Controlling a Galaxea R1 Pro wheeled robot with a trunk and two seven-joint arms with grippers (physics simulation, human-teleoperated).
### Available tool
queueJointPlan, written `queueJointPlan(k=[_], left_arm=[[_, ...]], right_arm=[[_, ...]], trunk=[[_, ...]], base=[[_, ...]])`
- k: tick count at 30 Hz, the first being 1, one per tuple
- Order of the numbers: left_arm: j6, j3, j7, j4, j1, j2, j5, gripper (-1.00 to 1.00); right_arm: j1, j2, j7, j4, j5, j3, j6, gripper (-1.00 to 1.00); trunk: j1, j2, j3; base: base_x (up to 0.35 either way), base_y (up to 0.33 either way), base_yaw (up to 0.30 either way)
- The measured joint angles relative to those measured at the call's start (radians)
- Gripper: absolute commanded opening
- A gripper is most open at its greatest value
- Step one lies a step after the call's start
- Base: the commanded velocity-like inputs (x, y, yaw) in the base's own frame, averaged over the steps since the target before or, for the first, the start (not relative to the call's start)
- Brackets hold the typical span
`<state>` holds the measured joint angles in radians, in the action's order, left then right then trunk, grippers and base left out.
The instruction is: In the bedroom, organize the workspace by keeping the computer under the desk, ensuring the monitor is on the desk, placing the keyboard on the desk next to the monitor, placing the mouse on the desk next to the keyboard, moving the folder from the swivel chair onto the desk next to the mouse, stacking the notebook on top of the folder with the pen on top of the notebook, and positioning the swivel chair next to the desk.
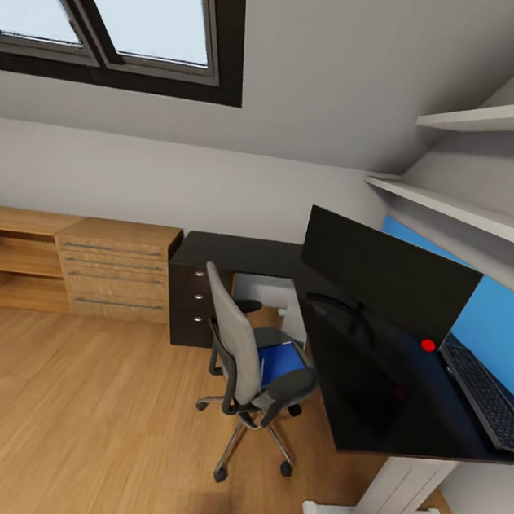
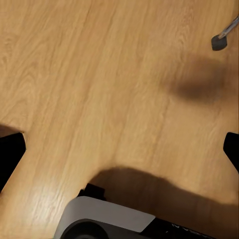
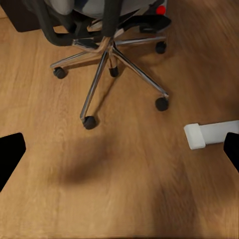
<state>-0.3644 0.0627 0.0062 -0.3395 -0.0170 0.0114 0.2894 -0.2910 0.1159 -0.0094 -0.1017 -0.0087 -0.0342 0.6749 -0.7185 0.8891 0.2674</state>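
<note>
The swivel chair [image 1: 237, 345] stands on the floor by the desk [image 1: 366, 409], and its chrome star base [image 3: 107, 55] appears in the right wrist view. The blue folder [image 1: 281, 363] lies on its seat. On the desk the monitor [image 1: 385, 280] stands upright, with the keyboard [image 1: 489, 400] to its right near the wall. A light grey box [image 1: 268, 290] under the desk corner may be the computer. The mouse, notebook and pen are out of view. My left gripper [image 2: 122, 149] and right gripper [image 3: 122, 154] hang open over bare floor, holding nothing.
Light wooden cabinets [image 1: 115, 269] line the back wall left of the desk's black drawers [image 1: 189, 300]. The desk's white foot [image 3: 211, 133] lies on the floor near my right gripper. Wall shelves [image 1: 470, 211] hang above the desk. Open wooden floor [image 1: 68, 418] spreads to the left.
</note>
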Motion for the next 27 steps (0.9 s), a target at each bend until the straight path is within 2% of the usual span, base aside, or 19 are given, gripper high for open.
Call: queueJointPlan(k=[17, 27], left_arm=[[0.0, 0.0, 0.0, 0.0, 0.0, 0.0, 0.001, 1.0], [0.0, 0.0, 0.0, 0.0, 0.0, 0.002, -0.001, 1.0]], right_arm=[[0.0, -0.001, 0.0, 0.0, 0.0, 0.0, 0.0, 1.0], [0.0, -0.001, 0.004, 0.0, 0.001, 0.0, 0.0, 1.0]], trunk=[[0.0, 0.0, 0.0], [0.0, 0.0, 0.0]], base=[[-0.016, 0.0, 0.266], [0.0, 0.048, 0.035]])
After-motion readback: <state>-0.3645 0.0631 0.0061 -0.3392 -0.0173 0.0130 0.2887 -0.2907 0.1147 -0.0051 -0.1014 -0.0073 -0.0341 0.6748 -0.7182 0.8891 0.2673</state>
